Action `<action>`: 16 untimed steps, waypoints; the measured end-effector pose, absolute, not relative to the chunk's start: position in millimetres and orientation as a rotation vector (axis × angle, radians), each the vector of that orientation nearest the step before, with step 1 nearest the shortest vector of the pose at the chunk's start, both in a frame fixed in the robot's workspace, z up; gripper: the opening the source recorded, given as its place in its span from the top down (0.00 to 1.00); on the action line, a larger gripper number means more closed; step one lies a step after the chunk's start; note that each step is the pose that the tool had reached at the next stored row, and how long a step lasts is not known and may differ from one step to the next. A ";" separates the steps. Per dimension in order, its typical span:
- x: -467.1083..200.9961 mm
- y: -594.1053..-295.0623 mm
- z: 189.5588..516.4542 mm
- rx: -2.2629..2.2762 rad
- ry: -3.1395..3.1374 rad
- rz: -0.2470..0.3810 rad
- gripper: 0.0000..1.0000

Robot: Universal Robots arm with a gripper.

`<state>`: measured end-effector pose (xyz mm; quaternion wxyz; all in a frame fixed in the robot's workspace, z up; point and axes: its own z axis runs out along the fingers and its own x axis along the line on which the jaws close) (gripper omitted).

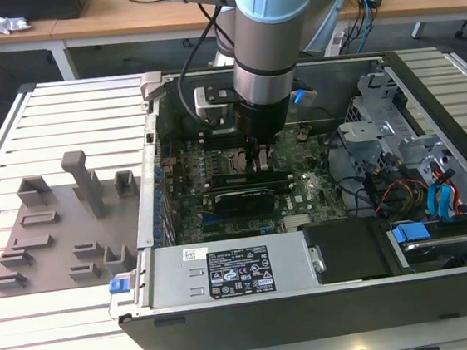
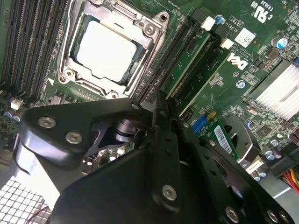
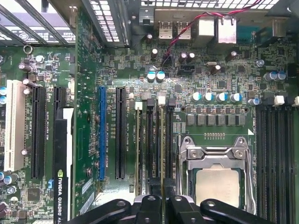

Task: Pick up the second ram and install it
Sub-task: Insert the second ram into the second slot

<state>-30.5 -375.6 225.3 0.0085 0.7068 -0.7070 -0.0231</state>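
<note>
My gripper (image 1: 257, 160) reaches down into the open computer case (image 1: 148, 192), just beside the square metal CPU socket (image 1: 227, 155). In both wrist views the black fingertips (image 3: 154, 201) are pressed together. Between them, the second ram (image 3: 162, 149) shows as a thin green strip on edge. It runs along a black memory slot next to the CPU socket (image 3: 217, 177). In the second wrist view the gripper (image 2: 161, 100) is shut on the middle of the green stick (image 2: 189, 63), which lies between two slots with white end clips. I cannot tell how deep it sits.
A grey tray (image 1: 48, 236) with upright plastic blocks lies left of the case in the exterior view. A black graphics card (image 1: 240, 198) sits just in front of the gripper. Drive cage and cables (image 1: 399, 157) fill the case's right side; the power supply (image 1: 227, 272) spans the front.
</note>
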 end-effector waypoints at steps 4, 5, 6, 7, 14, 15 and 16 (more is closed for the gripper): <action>-30.5 -375.5 228.5 2.209 -2.210 -0.073 0.87; -30.4 -375.6 228.6 2.210 -2.211 -0.075 0.87; -30.3 -375.5 228.4 2.211 -2.212 -0.079 0.87; -30.3 -375.5 228.1 2.211 -2.214 -0.081 0.87; -30.3 -376.1 227.2 2.211 -2.215 -0.083 0.87; -30.3 -376.1 227.2 2.211 -2.215 -0.083 0.87; -30.3 -376.2 227.1 2.211 -2.215 -0.083 0.87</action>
